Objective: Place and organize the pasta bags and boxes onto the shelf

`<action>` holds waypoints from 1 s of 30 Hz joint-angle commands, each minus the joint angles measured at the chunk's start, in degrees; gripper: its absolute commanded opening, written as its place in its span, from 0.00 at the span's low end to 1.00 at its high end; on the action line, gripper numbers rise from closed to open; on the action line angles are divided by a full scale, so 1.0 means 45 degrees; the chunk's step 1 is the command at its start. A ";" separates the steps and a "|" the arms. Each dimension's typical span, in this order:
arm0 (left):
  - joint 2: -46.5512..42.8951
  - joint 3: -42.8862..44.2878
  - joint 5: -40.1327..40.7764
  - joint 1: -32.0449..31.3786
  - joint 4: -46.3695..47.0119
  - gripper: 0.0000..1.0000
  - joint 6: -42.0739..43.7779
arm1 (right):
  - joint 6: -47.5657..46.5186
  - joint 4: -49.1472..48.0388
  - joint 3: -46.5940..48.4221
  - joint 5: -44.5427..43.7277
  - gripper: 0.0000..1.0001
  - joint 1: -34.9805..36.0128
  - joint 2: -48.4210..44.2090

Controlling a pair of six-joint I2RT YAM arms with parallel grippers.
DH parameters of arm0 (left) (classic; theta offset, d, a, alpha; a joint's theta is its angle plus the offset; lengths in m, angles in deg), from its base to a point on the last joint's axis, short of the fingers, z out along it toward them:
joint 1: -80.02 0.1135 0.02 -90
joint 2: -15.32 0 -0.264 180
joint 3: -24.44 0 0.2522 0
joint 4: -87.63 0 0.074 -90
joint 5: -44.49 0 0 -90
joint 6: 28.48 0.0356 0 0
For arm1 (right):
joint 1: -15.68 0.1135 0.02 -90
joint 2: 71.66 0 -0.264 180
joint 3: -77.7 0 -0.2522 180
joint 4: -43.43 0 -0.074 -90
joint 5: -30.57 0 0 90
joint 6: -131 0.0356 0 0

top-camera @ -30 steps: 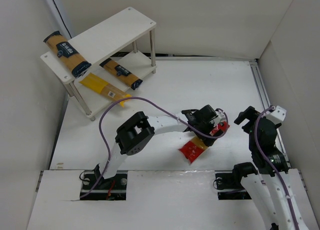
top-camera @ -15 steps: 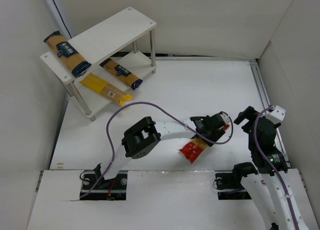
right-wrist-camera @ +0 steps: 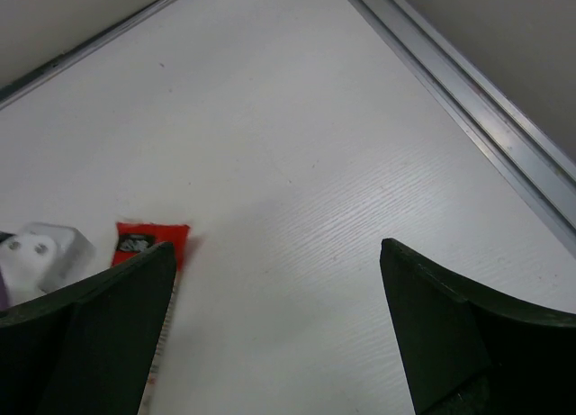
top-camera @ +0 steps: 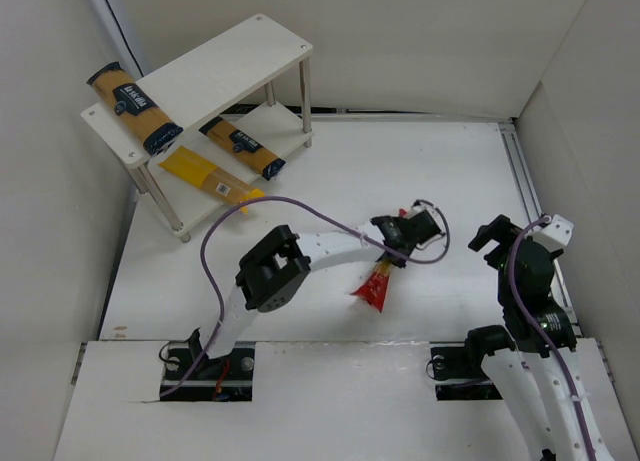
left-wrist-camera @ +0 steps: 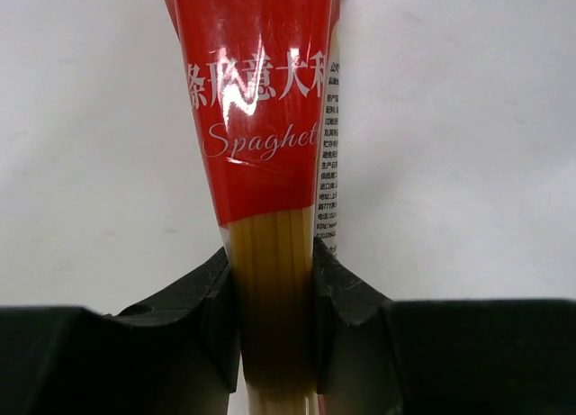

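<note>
**While the left gripper pinches the red pack: handling notes**

As it stands now, the left gripper (left-wrist-camera: 270, 289) is clamped on the red pack (left-wrist-camera: 256, 118). Its jaws press the clear window, where bare strands show. The pack sits right of centre on the table (top-camera: 330, 171), closer to the near edge. It reaches from the jaws toward that edge (can't tell if the tip touches).

The right gripper (right-wrist-camera: 279, 316) has its jaws apart and holds nothing, over by the right edge.

The shelf (top-camera: 230, 66) is at the far-left corner. One navy-ended pack (top-camera: 133, 106) lies across the left end of the top tier. Another navy-ended pack (top-camera: 243, 146) and the yellow pack (top-camera: 210, 179) are on the lower tier.

Handling, as a guess:
- The pack is light.
- It is stiff lengthwise, but the strands are brittle.
- The glossy film is probably slick.
- An end grip lets the long body droop and swing, so mid-length would carry it flatter.
- Squeeze gently, or the strands may snap.
</note>
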 commanded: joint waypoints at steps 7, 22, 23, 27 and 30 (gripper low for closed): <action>-0.5008 0.3956 -0.0054 0.4664 0.1340 0.00 0.0679 | -0.0266 -0.0692 -0.0001 -0.0042 0.99 -0.0044 -0.0032; -0.6084 0.7141 -0.2202 1.0858 0.3021 0.00 -0.3362 | -0.0383 -0.0946 -0.0118 -0.0159 0.99 -0.0044 0.0711; -0.6084 0.7143 -0.2203 1.1171 0.2905 0.00 -0.3558 | -0.0383 -0.0946 -0.0118 -0.0159 0.99 -0.0044 0.0827; -0.5793 0.7259 -0.2728 1.2383 0.2904 0.00 -0.4027 | -0.0383 -0.0946 -0.0118 -0.0276 0.99 -0.0044 0.0828; -0.5500 0.7260 -0.3002 1.3048 0.2904 0.00 -0.4263 | -0.0383 -0.0946 -0.0001 -0.0276 0.99 -0.0044 0.0828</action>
